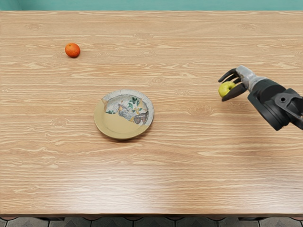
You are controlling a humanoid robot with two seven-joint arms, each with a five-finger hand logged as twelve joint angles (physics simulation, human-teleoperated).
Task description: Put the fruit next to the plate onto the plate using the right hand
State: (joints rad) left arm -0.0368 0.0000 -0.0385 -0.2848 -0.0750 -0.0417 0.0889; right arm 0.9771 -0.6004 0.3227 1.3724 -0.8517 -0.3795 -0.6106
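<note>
Yellow-green fruit (pixel 225 88) sits well to the right of the plate (pixel 98 119), with the right hand (pixel 236 81) curled around it in a grasp. Whether it is clear of the table (pixel 189 165) is unclear. The step looks like pick-up or early carry. Next, the hand needs to travel left to above the plate, lower, then let go.

Broad light-brown wood-grain tabletop (pixel 189 165), plain teal wall strip (pixel 151 4) beyond far edge, dark grey tiled floor (pixel 142 222) below near edge, even light.
</note>
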